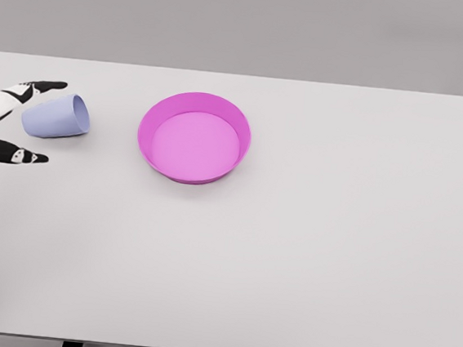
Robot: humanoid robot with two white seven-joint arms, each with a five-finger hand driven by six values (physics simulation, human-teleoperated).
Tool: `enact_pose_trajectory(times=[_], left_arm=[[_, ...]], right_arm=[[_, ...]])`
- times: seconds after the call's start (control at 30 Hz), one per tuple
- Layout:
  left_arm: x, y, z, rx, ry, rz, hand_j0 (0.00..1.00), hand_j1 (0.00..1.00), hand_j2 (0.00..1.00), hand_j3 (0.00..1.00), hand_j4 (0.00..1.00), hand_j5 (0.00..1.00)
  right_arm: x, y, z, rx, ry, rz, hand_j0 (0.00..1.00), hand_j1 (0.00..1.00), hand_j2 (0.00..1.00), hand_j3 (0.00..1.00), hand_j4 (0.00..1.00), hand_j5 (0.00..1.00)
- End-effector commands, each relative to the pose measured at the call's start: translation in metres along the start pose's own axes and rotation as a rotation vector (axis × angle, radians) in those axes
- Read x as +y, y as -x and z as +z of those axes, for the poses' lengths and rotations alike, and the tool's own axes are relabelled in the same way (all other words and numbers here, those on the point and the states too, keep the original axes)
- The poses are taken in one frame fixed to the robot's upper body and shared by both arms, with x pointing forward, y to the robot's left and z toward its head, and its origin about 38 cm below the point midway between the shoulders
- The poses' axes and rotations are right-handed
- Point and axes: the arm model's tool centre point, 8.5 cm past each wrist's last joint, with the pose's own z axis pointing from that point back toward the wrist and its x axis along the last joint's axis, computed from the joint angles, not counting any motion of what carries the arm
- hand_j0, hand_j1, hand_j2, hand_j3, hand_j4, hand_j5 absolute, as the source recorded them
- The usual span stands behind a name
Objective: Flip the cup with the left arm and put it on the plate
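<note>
Lying on its side near the table's left edge, the cup [56,116] pointed its open mouth toward the plate [236,138], with its closed base turned to the left hand [7,123]. That hand came in from the left edge of the head view with its fingers [43,86] spread, one above the cup and one [20,156] below it, bracketing the base without closing; it held nothing, and whether any finger touched the cup wall could not be told. The right arm was out of view. The cup looked like a small, rigid, thin-walled tumbler, probably light and smooth, so it would likely roll or skid away on the table [306,254] if nudged rather than clamped. A firm hold across the body near the base, from opposite sides, seemed the safest, leaving the mouth free to turn upward during the flip. The pink plate sat just to the cup's right, apart from it, with a raised rim that the cup would have to clear before being set down on the flat centre. Room was tight on the left, where the table edge lay close behind the hand, while the surface ahead and to the right of the plate offered wide space.
</note>
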Motion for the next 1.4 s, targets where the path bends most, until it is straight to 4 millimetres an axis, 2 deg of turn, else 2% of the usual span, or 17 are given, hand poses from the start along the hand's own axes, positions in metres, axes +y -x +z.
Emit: enact_pose_trajectory(times=[0.0,0.13,0.3,0.57,0.77,0.93,0.97,1.13,1.37], left_arm=[[-0.007,0.001,-0.004,-0.004,-0.012,0.024,1.0,1.0,1.0,1.0,1.0,1.0],[-0.022,0.013,-0.026,-0.003,0.044,0.065,1.0,1.0,1.0,1.0,1.0,1.0],[-0.034,0.026,-0.028,0.029,0.036,0.116,1.0,1.0,1.0,1.0,1.0,1.0],[-0.032,0.02,-0.039,0.022,0.064,0.048,1.0,1.0,1.0,1.0,1.0,1.0],[-0.019,0.02,-0.045,0.029,0.067,-0.009,1.0,1.0,1.0,1.0,1.0,1.0],[-0.017,0.028,-0.044,0.104,0.076,-0.007,1.0,1.0,1.0,1.0,1.0,1.0],[-0.012,0.028,-0.048,0.114,0.072,-0.015,1.0,1.0,1.0,1.0,1.0,1.0],[-0.016,0.049,-0.047,0.176,0.058,0.036,1.0,1.0,1.0,1.0,1.0,1.0],[-0.015,0.055,-0.051,0.212,0.046,0.065,1.0,1.0,1.0,1.0,1.0,1.0]], right_arm=[[0.0,0.0,0.0,0.0,0.0,0.0,1.0,1.0,1.0,1.0,1.0,1.0],[0.0,0.0,0.0,0.0,0.0,0.0,1.0,1.0,1.0,1.0,1.0,1.0],[0.0,0.0,0.0,0.0,0.0,0.0,1.0,1.0,1.0,1.0,1.0,1.0],[0.0,0.0,0.0,0.0,0.0,0.0,1.0,1.0,1.0,1.0,1.0,1.0],[0.0,0.0,0.0,0.001,0.0,0.0,1.0,1.0,1.0,1.0,1.0,1.0],[0.0,0.0,0.0,0.001,0.0,0.0,1.0,1.0,1.0,1.0,1.0,1.0],[0.0,0.0,0.0,0.0,0.0,0.0,1.0,1.0,1.0,1.0,1.0,1.0],[0.0,0.0,0.0,0.0,0.0,0.0,1.0,1.0,1.0,1.0,1.0,1.0],[0.0,0.0,0.0,0.001,0.0,0.0,1.0,1.0,1.0,1.0,1.0,1.0]])
